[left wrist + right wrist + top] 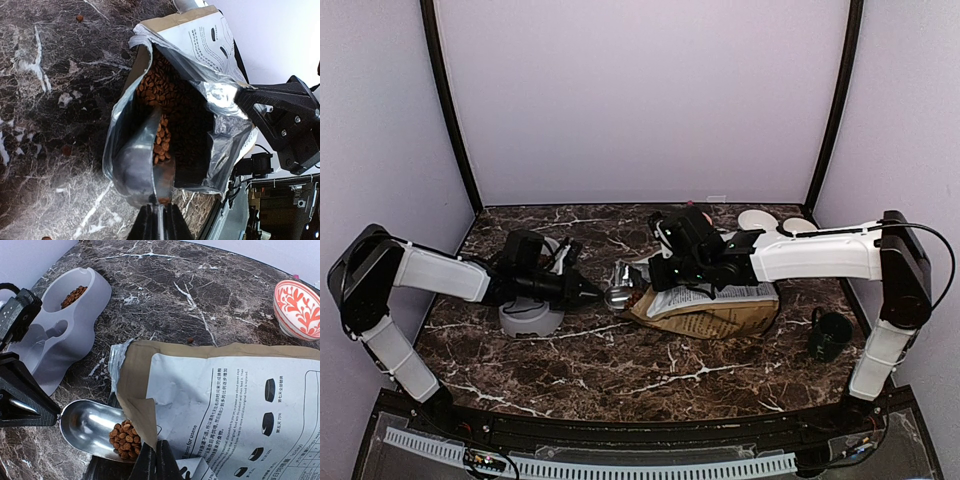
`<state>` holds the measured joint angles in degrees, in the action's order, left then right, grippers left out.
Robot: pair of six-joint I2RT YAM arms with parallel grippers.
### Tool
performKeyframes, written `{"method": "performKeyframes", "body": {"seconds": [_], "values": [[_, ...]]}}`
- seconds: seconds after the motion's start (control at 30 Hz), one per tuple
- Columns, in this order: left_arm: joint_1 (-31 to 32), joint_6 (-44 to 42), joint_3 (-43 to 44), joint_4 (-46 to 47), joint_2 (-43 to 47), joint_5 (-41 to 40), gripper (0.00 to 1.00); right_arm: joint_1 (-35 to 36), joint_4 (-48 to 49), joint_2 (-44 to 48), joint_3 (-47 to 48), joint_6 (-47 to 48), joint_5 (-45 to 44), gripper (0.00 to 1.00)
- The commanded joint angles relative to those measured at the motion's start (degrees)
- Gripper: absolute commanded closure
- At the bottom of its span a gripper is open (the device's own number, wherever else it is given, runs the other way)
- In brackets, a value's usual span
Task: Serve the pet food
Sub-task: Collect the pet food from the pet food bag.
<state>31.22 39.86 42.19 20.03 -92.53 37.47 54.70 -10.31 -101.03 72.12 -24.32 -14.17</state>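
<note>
Marble table [600, 372] — left fingers [141, 227] hold one scoop [87, 422] with kibble [124, 436], right fingers [147, 465] one bag [225, 390].

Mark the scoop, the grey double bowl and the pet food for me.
scoop [86, 423]: right wrist view, bare metal inside.
grey double bowl [82, 332]: right wrist view, outer wall.
pet food [156, 91]: left wrist view, heap inside the bag [200, 35].

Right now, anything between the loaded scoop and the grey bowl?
Nothing visible. The scoop, holding pet food, sits at the bag mouth; only bare marble table separates it from the grey bowl.
</note>
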Motion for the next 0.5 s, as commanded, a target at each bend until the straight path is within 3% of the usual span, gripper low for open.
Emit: {"method": "performKeyframes", "body": {"seconds": [0.0, 0.47], "values": [[-0.5, 1.18, -0.9, 2.87, 2.89, 1.83, 1.0, -1.26, 0.54, 1.78, 1.62, 0.06, -3.69, 1.0], [-0.85, 1.39, -1.04, 1.95, 4.03, 1.32, 1.0, -1.7, 0.67, 2.07, 1.56, 0.66, -4.23, 1.0]]}}
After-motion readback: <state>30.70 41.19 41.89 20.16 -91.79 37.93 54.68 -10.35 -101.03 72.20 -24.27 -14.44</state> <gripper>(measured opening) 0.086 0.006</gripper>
